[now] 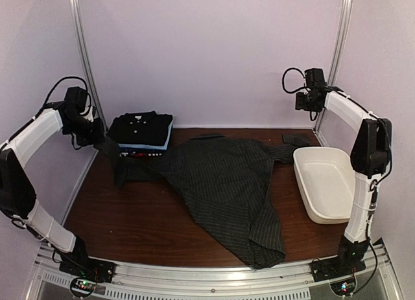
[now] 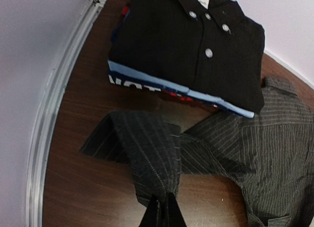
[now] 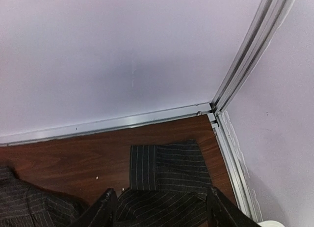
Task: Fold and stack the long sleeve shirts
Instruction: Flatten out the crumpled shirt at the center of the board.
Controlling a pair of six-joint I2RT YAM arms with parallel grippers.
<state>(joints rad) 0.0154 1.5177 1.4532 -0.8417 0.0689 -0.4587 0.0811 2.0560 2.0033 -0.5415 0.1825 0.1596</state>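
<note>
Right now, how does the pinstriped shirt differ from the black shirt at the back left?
The pinstriped shirt lies spread out and unfolded; the black shirt is neatly folded. The pinstriped shirt rests on the table; the black shirt tops a stack. Both are dark.

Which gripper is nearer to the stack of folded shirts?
Left. The left gripper sits right beside the stack of folded shirts, just off its left edge. The right gripper is far off on the opposite side, raised at the back right.
</note>
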